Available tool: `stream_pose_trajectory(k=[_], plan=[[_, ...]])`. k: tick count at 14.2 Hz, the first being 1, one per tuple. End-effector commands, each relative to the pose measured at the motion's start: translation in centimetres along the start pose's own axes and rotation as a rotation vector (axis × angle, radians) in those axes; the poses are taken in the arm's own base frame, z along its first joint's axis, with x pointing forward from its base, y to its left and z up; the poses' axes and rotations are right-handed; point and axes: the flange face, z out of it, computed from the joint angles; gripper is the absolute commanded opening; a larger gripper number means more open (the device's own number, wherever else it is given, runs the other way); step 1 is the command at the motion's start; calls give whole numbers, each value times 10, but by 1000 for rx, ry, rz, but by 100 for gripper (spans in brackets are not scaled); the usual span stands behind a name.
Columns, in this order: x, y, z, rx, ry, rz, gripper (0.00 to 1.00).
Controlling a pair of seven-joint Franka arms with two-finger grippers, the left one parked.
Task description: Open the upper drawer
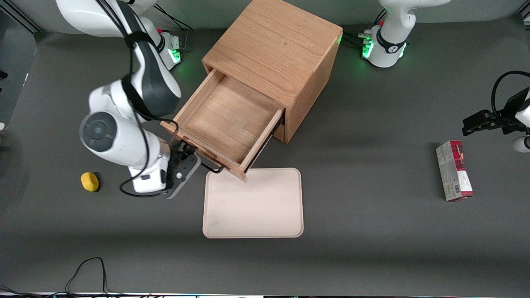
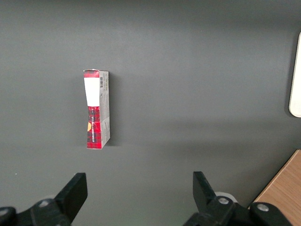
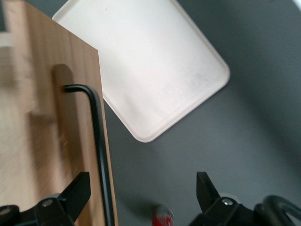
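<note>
- Where is the upper drawer?

- It sticks a long way out of the wooden cabinet, toward the front camera. You can see its bare wooden floor. Its front corner hangs just over the edge of the cream tray.

- And the gripper?

- It sits right at the drawer's front, at the end nearest the working arm. Its fingers are spread apart and hold nothing — the right wrist view shows a wide gap between them.

- What about the black handle?

- It is a long thin bar that runs along the drawer's front board. One finger is close beside it, and the bar is between the two fingers.

- So is the job done?

- I think it nearly is — the drawer looks open already. Pulling more would mean closing on that bar across its length.
</note>
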Motion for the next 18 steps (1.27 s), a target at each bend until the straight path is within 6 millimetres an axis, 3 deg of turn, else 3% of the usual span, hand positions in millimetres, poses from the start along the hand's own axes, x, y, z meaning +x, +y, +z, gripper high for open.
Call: stream_pose_trajectory(k=[1, 5, 8, 13, 14, 18], plan=[[-21, 14, -62, -26, 25, 62, 100], [-74, 40, -121, -87, 32, 229, 100], [-105, 43, -141, -97, -20, 477, 100], [-142, 59, -161, -167, -47, 556, 100], [-161, 68, -160, -149, -43, 582, 100], [-204, 81, -157, -105, 26, 702, 100]])
